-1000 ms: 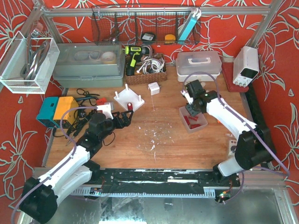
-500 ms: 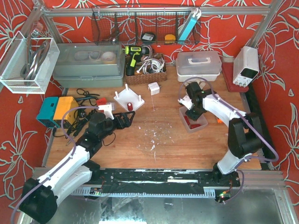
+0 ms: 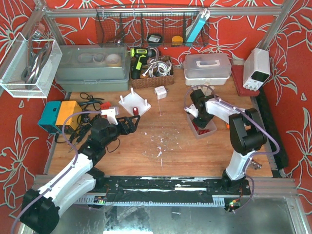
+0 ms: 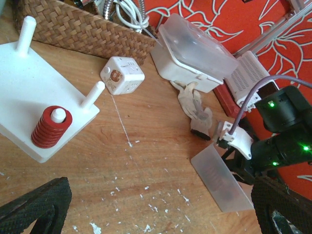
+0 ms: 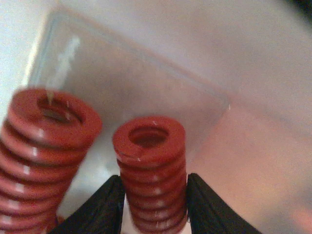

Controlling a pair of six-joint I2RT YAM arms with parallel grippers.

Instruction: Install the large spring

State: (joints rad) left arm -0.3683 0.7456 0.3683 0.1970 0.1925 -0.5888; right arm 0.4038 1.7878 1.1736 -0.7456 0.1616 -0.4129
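From above, the right gripper had drawn in over the clear tray, its arm folded tighter than half a second before. The left gripper had stayed beside the white peg board.

In the left wrist view, its fingers stood wide apart, facing a red coil seated on one peg.

In the right wrist view, the fingers were still part open around a red spring standing in the tray, with a second spring just beside it.

The red large spring stands upright in a clear tray.
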